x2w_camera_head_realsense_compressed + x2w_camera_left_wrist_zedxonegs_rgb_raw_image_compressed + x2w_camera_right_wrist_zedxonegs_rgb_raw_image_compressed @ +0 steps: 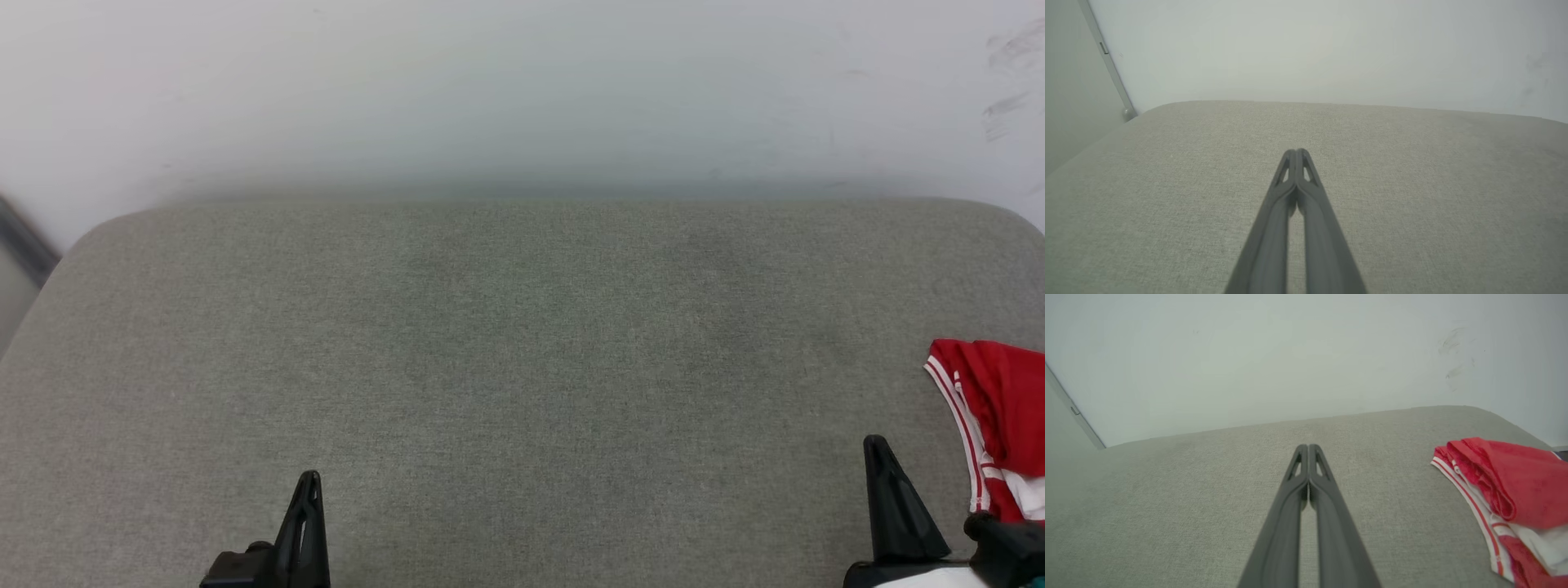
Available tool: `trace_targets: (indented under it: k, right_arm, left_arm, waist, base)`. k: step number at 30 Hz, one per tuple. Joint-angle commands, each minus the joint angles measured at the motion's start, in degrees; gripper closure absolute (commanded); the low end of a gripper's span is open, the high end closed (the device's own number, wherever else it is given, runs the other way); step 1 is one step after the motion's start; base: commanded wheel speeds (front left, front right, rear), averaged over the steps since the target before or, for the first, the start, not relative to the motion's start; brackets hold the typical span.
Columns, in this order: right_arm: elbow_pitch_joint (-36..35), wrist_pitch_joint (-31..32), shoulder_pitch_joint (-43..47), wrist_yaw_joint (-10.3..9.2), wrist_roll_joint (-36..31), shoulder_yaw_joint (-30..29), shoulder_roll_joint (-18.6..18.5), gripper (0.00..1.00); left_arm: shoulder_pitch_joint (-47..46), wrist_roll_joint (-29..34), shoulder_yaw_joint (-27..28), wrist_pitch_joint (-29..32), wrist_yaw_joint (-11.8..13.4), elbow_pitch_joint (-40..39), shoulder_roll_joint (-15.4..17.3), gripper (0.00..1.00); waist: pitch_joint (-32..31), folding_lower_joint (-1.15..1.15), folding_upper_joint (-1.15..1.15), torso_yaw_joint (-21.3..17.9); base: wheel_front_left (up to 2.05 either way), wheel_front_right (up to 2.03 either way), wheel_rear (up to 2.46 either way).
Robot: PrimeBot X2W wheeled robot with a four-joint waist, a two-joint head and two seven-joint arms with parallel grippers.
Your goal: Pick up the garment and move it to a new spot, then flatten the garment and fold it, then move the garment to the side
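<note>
The garment (1000, 416) is red with white parts and red-and-white striped trim. It lies bunched at the right edge of the grey cushioned surface (522, 351), partly cut off by the picture's edge. In the right wrist view the garment (1511, 494) sits to the right of my right gripper (1308, 446), which is shut on nothing, apart from the cloth. In the head view my right gripper (876, 445) stands just left of the garment. My left gripper (309, 478) is at the lower left, shut and empty, its closed fingers (1297, 152) above bare fabric.
A white wall (522, 90) rises behind the grey surface, with dark scuff marks (1008, 98) at its right. The surface has rounded far corners. A grey strip (1106, 61) runs down the wall at the far left.
</note>
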Motion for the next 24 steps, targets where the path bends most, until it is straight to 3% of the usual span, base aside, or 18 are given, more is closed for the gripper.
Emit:
trace_targets:
  k: [1,24]
  right_arm:
    - [-0.6,0.5,-0.7,0.00,3.3,0.1,-0.2,1.00]
    - [2.7,5.5,-4.9,-0.01,27.8,0.4,-1.2,1.00]
  left_arm:
    - [-0.8,-3.3,0.3,0.5,-0.5,-0.7,0.2,1.00]
    - [-5.6,-29.4,1.6,5.4,-3.5,3.2,1.3,1.00]
  waist:
    - [0.0,0.00,0.00,0.0]
    - [0.1,0.00,0.00,-0.1]
  base:
    - [0.00,0.00,0.00]
    - [0.00,0.00,0.00]
